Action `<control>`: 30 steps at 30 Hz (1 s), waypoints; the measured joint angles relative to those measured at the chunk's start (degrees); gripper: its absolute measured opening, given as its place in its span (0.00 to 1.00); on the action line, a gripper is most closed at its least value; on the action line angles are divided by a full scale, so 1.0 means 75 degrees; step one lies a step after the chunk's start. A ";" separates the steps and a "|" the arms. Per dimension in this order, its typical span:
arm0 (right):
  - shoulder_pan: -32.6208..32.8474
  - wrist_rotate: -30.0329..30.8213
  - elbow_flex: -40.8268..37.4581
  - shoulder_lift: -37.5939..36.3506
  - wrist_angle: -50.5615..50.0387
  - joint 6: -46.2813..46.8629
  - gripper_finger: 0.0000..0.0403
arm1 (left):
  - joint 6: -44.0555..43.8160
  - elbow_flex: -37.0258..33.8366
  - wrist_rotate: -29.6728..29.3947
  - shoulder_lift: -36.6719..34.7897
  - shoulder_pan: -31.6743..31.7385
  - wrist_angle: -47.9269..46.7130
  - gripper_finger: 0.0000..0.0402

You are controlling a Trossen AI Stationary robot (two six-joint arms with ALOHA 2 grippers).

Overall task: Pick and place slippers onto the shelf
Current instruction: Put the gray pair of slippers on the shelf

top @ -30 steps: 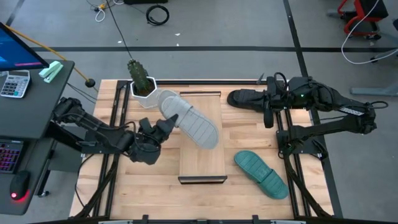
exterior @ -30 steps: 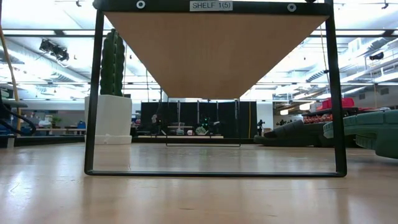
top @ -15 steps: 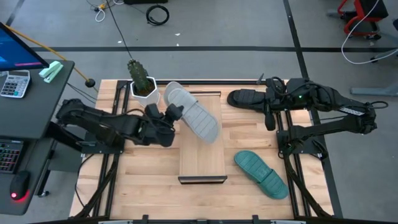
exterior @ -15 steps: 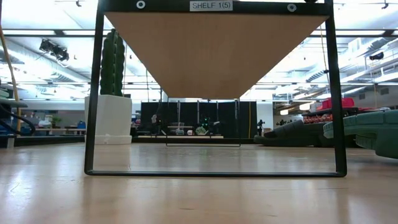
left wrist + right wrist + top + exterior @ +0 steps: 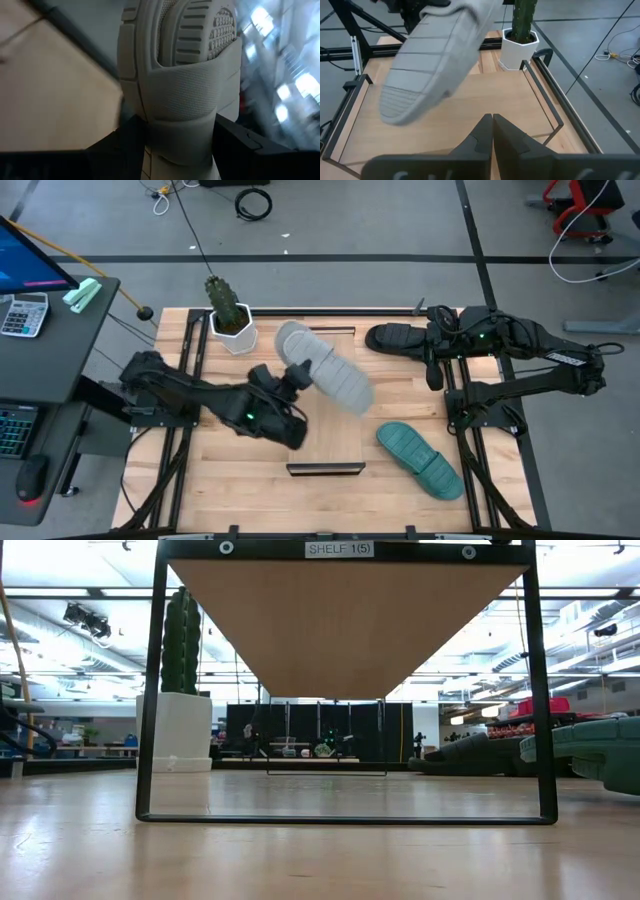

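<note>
While I carry the light grey foam slide sandal with the ribbed strap in the air above the long light-wood shelf board with thin dark metal rails, my left gripper is pinched on its side edge, a dark finger on either side of the strap. It looks light and springy to me, moulded in one piece, stiff enough to keep its shape when held by one side, as the sole seen from my right wrist stands out straight. The ribbed strap gives a grip that should not slide, and the strap edge is where I would take the others too.

My right gripper waits at the far right side of the table with its fingers pressed together, just beside the black slide sandal that lies on the slatted wooden tabletop. The teal green slide sandal lies on the tabletop near the right front corner, close to the shelf.

Room is fair, I judge: the board under my load is bare, and its rails stand only at the short ends. The white pot with the green cactus stands near the shelf's far left corner, and the heel swings close to it. From table height, the shelf frame stands clear.
</note>
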 joint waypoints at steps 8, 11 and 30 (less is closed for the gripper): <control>0.0000 -0.0036 0.0000 0.0000 -0.0320 0.0038 0.05 | 0.0348 0.0033 -0.1635 0.0962 -0.0072 0.1910 0.47; 0.0000 -0.0127 0.0000 0.0000 -0.0453 0.0080 0.05 | 0.0566 0.0035 -0.1778 0.1165 -0.0114 0.2542 0.47; 0.0000 -0.0423 0.0000 0.0000 -0.0469 0.0086 0.05 | 0.0183 0.0033 -0.0725 0.0915 0.0921 0.0585 0.47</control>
